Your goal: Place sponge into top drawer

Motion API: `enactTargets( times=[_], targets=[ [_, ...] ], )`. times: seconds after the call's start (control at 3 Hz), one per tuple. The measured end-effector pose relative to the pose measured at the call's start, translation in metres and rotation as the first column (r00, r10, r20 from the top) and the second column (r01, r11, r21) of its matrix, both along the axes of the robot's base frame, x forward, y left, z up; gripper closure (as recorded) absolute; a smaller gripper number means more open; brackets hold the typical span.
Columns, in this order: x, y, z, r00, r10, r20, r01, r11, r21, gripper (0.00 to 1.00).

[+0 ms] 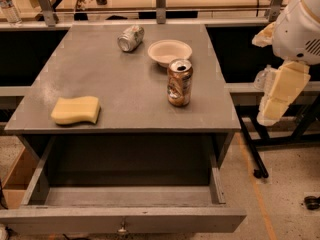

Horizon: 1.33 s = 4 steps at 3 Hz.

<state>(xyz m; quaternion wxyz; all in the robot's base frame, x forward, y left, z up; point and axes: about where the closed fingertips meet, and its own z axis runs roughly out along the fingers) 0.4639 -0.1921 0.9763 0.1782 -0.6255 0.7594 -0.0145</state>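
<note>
The pale yellow sponge point(75, 110) lies flat near the front left corner of the grey table point(115, 74). The top drawer point(125, 196) is pulled open below the table's front edge and looks empty inside; its front panel carries a small metal knob point(122, 228) at centre. My gripper point(279, 93) hangs off the table's right side, below the white arm housing point(300, 29), far from the sponge and holding nothing that I can see.
An upright brown can point(179, 82) stands right of the table's centre. A white bowl point(169, 51) and a tipped silver can point(131, 37) sit toward the back. A cardboard box point(15, 176) is on the floor at left. Black frame legs point(252, 151) stand at right.
</note>
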Motion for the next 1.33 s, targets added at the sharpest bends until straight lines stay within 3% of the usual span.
enactTargets(
  times=[0.33, 0.67, 1.0, 1.33],
  targets=[
    [0.011, 0.044, 0.012, 0.9958, 0.091, 0.004, -0.091, 0.994, 0.057, 0.00],
    [0.016, 0.104, 0.029, 0.9800, 0.197, 0.031, -0.198, 0.977, 0.077, 0.00],
    [0.014, 0.162, 0.022, 0.9715, 0.236, 0.026, -0.237, 0.968, 0.087, 0.00],
    [0.020, 0.207, -0.003, 0.9814, 0.190, -0.031, -0.186, 0.977, 0.103, 0.00]
  ],
)
